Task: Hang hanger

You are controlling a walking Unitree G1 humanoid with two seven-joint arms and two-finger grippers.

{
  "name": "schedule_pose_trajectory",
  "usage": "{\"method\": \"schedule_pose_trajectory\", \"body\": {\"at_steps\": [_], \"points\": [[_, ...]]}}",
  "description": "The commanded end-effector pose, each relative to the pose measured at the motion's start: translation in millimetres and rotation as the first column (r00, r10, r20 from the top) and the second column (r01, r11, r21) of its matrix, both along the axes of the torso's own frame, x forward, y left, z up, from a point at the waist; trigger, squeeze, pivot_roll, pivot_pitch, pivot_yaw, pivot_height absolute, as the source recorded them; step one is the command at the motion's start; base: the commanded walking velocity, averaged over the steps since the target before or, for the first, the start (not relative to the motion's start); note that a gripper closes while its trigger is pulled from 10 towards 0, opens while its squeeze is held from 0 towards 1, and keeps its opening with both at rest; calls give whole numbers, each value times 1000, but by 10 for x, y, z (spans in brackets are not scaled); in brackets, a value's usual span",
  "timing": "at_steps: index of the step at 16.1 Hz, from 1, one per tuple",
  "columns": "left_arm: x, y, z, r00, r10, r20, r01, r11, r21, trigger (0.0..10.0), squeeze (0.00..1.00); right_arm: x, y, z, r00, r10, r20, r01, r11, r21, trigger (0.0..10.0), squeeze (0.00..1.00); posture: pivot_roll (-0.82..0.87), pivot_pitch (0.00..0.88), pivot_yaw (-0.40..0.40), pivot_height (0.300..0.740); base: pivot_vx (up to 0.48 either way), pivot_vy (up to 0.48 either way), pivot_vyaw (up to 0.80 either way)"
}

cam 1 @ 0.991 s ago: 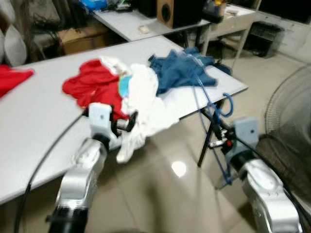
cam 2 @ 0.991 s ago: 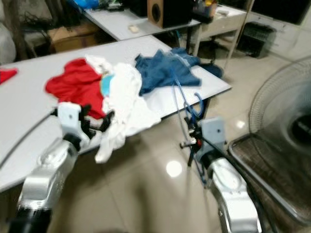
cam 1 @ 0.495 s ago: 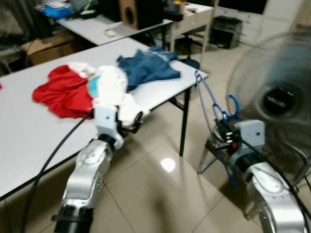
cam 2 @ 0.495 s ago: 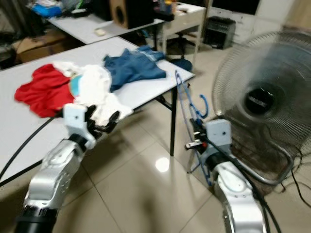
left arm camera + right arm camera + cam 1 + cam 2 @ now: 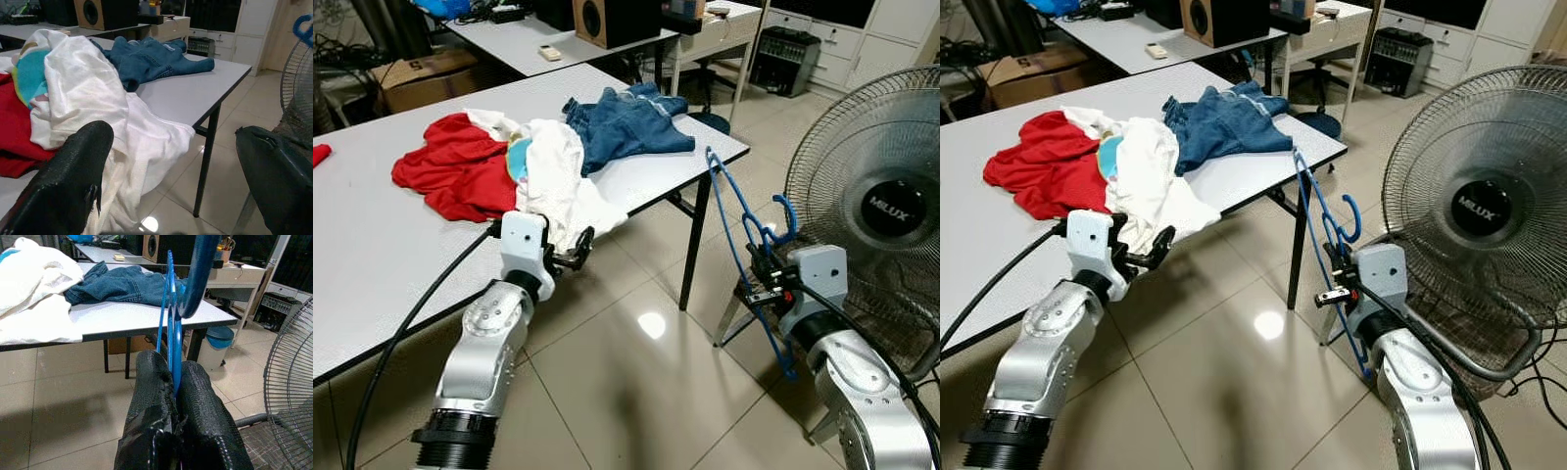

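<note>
My right gripper (image 5: 761, 281) is shut on a blue wire hanger (image 5: 732, 217), holding it upright beside the corner of the white table (image 5: 372, 245). The hanger's hook (image 5: 1351, 217) curls toward the fan. In the right wrist view both fingers (image 5: 200, 416) pinch the hanger's thin blue bars (image 5: 170, 338). My left gripper (image 5: 574, 250) is open at the table's front edge, just by the hanging white garment (image 5: 560, 186). In the left wrist view its fingers (image 5: 73, 181) stand wide apart with nothing between them.
On the table lie a red shirt (image 5: 455, 174), the white garment and blue jeans (image 5: 625, 125). A large standing fan (image 5: 871, 225) is close on the right. A second table with a speaker (image 5: 605, 18) and a cardboard box (image 5: 421, 73) stand behind. Tiled floor lies ahead.
The whole view has swung right and sharpened, bringing the fan fully into sight. The right gripper still holds the hanger; the left stays open by the white garment.
</note>
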State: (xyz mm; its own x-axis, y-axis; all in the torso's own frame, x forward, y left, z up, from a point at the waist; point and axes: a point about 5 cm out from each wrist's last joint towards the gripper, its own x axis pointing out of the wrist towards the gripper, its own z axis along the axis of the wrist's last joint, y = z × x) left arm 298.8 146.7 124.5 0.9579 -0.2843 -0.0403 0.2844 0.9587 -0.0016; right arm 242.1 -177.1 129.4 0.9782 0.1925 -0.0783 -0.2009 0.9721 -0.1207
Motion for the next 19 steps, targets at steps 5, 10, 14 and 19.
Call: {"method": "schedule_pose_trajectory", "body": {"at_steps": [5, 10, 14, 19], "points": [[-6, 6, -19, 1000, 13, 9, -13, 1000, 25, 10000, 0, 14, 23, -2, 999, 43, -21, -44, 997, -65, 10000, 0, -176, 0, 4, 740, 58, 0, 0], [-8, 9, -5, 1000, 6, 16, -6, 1000, 25, 10000, 0, 45, -42, 1, 1000, -8, -25, 7, 1000, -29, 10000, 0, -176, 0, 6, 740, 299, 0, 0], [-4, 20, -6, 1000, 3, 14, -3, 1000, 24, 10000, 0, 28, -47, -3, 1000, -13, -26, 12, 999, -34, 10000, 0, -182, 0, 16, 740, 304, 0, 0], [0, -6, -7, 1000, -17, 12, 16, 1000, 25, 10000, 0, 13, -65, -29, 999, -26, -34, 24, 998, -58, 10000, 0, -179, 0, 22, 740, 329, 0, 81]]}}
